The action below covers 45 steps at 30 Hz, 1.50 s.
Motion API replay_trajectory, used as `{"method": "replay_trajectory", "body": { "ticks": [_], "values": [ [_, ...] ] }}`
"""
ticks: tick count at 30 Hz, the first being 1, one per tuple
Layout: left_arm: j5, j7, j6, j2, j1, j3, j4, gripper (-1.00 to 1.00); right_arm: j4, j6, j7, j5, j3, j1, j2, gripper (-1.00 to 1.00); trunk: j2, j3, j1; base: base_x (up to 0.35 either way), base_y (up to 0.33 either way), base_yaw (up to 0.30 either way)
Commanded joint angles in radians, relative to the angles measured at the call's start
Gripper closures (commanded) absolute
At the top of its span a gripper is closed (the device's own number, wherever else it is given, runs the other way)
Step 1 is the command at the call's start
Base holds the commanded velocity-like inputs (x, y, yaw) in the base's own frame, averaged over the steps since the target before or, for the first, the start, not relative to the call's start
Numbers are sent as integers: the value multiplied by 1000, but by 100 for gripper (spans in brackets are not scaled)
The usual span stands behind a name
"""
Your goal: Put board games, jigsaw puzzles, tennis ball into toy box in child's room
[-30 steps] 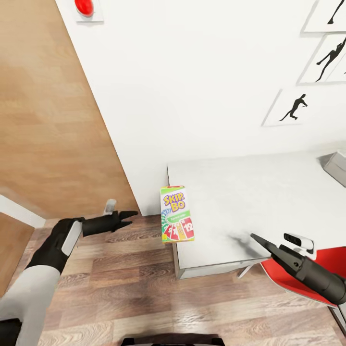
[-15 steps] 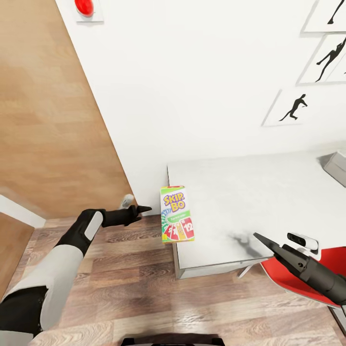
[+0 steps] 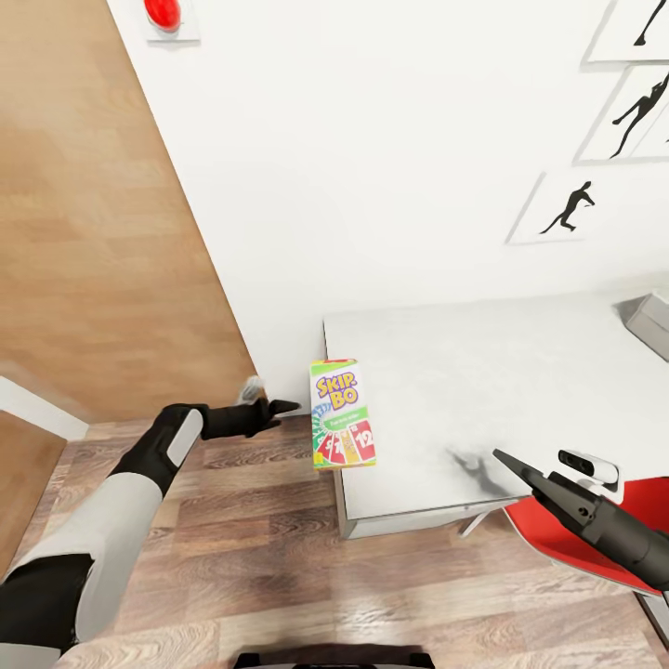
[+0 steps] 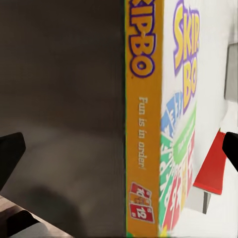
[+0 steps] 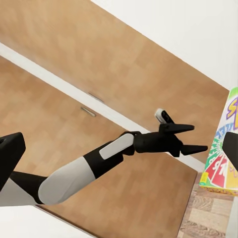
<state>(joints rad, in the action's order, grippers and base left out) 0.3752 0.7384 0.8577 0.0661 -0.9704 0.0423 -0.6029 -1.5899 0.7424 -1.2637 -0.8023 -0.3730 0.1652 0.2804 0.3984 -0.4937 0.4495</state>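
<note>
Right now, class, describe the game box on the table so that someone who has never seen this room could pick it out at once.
Start at the white rectangular table against the white wall. At its left edge a green cardboard Skip-Bo box with fanned coloured cards lies flat, slightly overhanging. The yellow "SKIP-BO" lettering sets it apart, and the left claw points at its orange side.

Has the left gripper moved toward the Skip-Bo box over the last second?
Yes. The left gripper has advanced toward the Skip-Bo box, which sits unmoved on the table edge.

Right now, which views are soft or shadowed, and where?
Left wrist view: the Skip-Bo box looms close, its print soft, with a dark blurred area beside it. Head view: the right claw casts a smudged shadow on the white table.
</note>
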Motion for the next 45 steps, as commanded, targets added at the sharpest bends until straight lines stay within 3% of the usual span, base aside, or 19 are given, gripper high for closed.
{"method": "replay_trajectory", "body": {
  "ticks": [1, 13, 17, 22, 45],
  "values": [
    [-1, 16, 4, 0, -1, -4, 0, -100, 0, 8, 0, -4, -1, 0, 0, -100, 2, -1, 1, 0, 0, 0],
    [-4, 40, 4, -7, -1, -20, 1, -100, 1, 8, 0, -3, -1, 0, 0, -100, 2, -1, 1, 0, 0, 0],
    [-3, 41, 4, -8, -1, -56, 2, -100, 1, 8, 0, -3, -1, 0, 0, -100, 2, -2, 1, 0, 0, -50],
    [-3, 42, 3, -6, -1, -74, 2, -100, 1, 8, 0, -3, -1, 0, 0, -100, 2, -3, 1, 0, 0, -178],
    [-1, 44, 3, -5, -1, -79, 2, -100, 1, 8, 0, -3, -1, 0, 0, -100, 2, -4, 1, 0, -18, -20]
  ]
}}
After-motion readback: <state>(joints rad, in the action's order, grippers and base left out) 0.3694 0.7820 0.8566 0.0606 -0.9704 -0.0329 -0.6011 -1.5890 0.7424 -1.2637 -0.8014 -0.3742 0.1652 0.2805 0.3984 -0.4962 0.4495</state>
